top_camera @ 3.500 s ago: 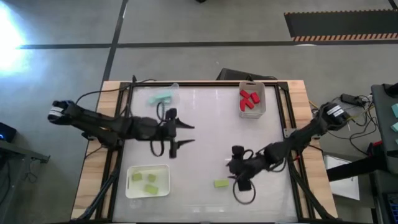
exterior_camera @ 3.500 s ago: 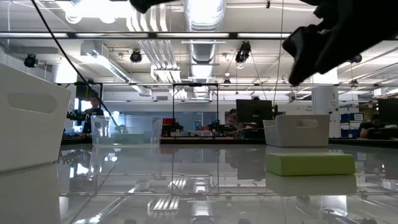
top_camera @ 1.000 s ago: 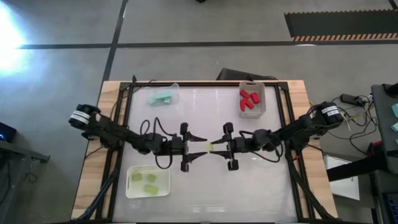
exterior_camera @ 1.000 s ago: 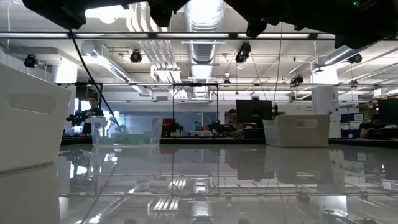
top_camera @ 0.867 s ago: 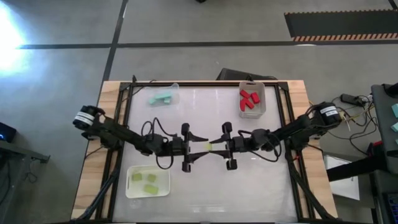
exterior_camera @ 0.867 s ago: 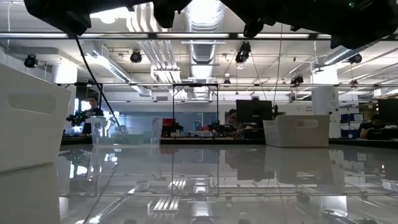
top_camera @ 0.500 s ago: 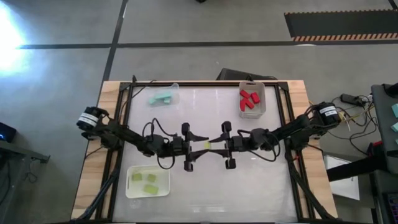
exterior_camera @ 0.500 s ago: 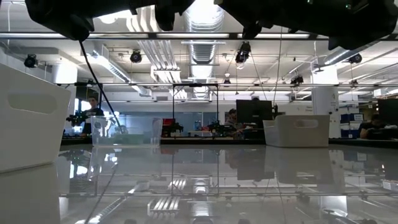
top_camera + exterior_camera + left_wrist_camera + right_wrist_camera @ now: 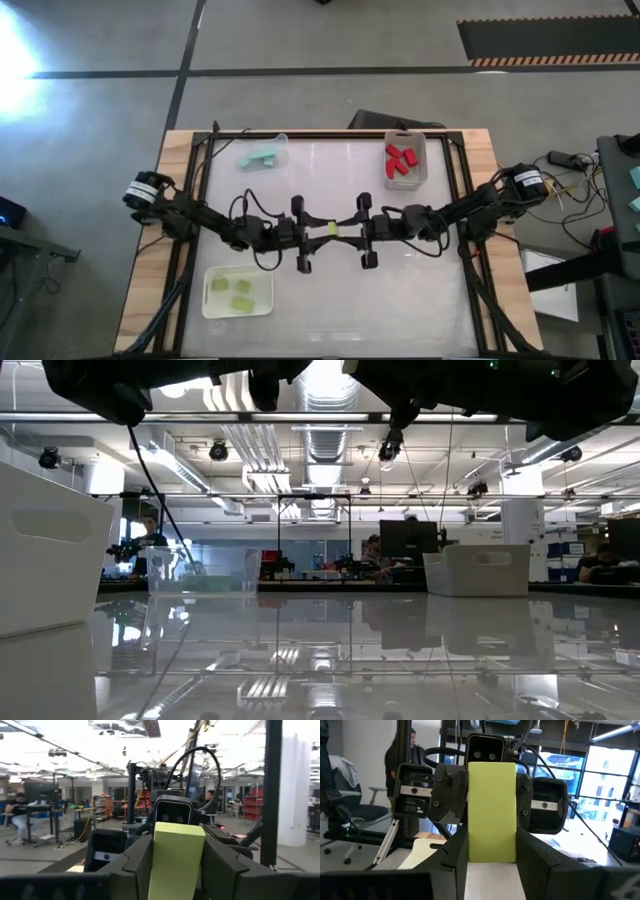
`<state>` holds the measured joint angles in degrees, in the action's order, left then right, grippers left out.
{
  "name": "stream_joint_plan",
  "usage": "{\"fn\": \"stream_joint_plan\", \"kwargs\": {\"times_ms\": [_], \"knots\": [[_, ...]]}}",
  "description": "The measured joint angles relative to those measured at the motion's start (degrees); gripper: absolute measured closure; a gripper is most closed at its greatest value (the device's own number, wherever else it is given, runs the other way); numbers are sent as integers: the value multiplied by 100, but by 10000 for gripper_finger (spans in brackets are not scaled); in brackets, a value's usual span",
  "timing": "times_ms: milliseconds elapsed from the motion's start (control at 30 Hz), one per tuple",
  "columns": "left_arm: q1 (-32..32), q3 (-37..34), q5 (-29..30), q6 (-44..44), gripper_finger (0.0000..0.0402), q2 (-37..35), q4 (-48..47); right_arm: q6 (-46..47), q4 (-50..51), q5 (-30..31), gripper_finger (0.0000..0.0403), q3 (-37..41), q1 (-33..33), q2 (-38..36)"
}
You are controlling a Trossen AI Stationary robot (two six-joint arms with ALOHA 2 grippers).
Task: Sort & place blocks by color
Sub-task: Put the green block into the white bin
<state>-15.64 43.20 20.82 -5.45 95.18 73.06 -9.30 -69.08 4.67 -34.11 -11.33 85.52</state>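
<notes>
Since a second ago the left end effector [image 9: 322, 233] has closed in on the yellow-green block [image 9: 335, 230] that the right end effector [image 9: 350, 231] carries, and both now meet mid-air over the middle of the desk [image 9: 420, 290]. Both wrist views show the block [image 9: 176, 860] [image 9: 491, 818] pinched between each arm's own fingers, with the other arm's fingers clamped on its far end, so both are grasping it. On the glossy white desk, three yellow-green blocks [image 9: 236, 292] lie in a white tray [image 9: 265, 272] at the near left. Teal blocks [image 9: 258, 158] sit in a clear tray [image 9: 283, 141] at the far left, and red blocks [image 9: 401, 160] fill a tray [image 9: 425, 166] at the far right. Beyond the desk is an open workshop with ceiling ducts [image 9: 322, 385], screens and a seated person [image 9: 18, 815].
</notes>
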Motion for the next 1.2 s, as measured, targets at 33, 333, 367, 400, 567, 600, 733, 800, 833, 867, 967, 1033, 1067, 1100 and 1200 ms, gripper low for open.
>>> {"fn": "stream_joint_plan", "kwargs": {"times_ms": [33, 333, 367, 400, 567, 600, 733, 800, 833, 867, 967, 1033, 1067, 1100, 1200], "knots": [[0, 0, 70, 30, 283, 0, -2, 58, 8, -2, 287, 0, 10, -2], [-20, -4, 549, 384, 283, -422, -789, 125, 519, 250, 108, 0, 8, -366], [-20, -4, 608, 502, 283, -527, -1065, 133, 677, 287, 96, 0, 10, -467], [-20, -4, 716, 618, 283, -642, -1380, 142, 876, 308, 87, 2, 10, -593], [-7, 150, 1030, 1026, 283, -1386, -3440, 175, 1936, 439, 73, 2, 10, -1279], [-8, 244, 1063, 1191, 283, -1558, -4025, 179, 2143, 461, 74, 2, 10, -1413], [-15, 868, 864, 2401, 283, -2122, -7074, 303, 2950, 596, 82, 4, 10, -1855], [-21, 1295, 362, 3253, 283, -2234, -8684, 330, 3221, 608, 88, 11, 11, -1990], [-28, 1534, 64, 3645, 283, -2241, -9360, 328, 3228, 610, 91, 9, 12, -2004], [-46, 1752, -300, 3959, 283, -2242, -10017, 328, 3247, 608, 94, 11, 10, -2027], [-167, 2296, -1456, 4537, 283, -2096, -11356, 322, 3237, 608, 103, 15, 10, -2021], [-348, 2538, -2093, 4570, 283, -1953, -11925, 322, 3252, 608, 107, 15, 10, -1981], [-458, 2618, -2344, 4572, 283, -1890, -12117, 327, 3258, 608, 109, 15, 10, -1947], [-570, 2666, -2529, 4566, 283, -1822, -12251, 328, 3288, 608, 111, 15, 10, -1917], [-932, 2665, -2675, 4581, 283, -1565, -12756, 328, 3293, 610, 114, 15, 10, -1793]]}}
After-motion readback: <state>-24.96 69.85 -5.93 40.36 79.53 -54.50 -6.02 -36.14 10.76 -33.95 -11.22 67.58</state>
